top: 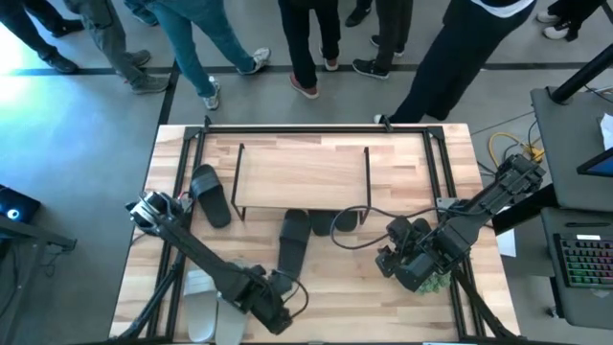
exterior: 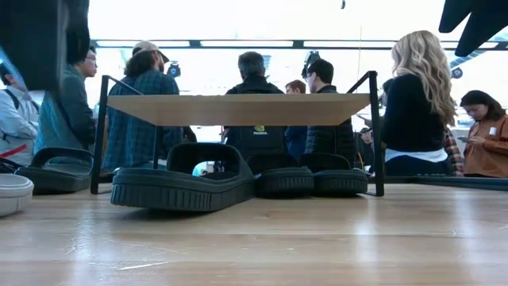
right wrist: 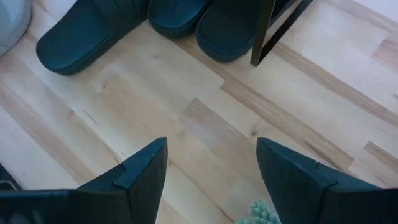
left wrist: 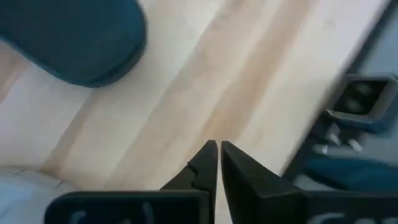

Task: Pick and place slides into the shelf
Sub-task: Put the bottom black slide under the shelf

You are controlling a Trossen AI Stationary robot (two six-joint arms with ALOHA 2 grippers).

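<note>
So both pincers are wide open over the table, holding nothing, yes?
Not quite. Only the right pincer is open, over bare wood near the shelf. The left pincer is shut, fingertips together, holding nothing; the left wrist view shows it, just short of a black slide.

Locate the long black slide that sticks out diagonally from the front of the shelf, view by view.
High view: the long black slide lies at centre, angling from the shelf toward the left tool.
Low view: the nearest slide, left of centre.
Left wrist view: likely the dark rounded shape; uncertain.
Right wrist view: the outermost slide.
Shared landmark: the shelf's black wire leg.
</note>
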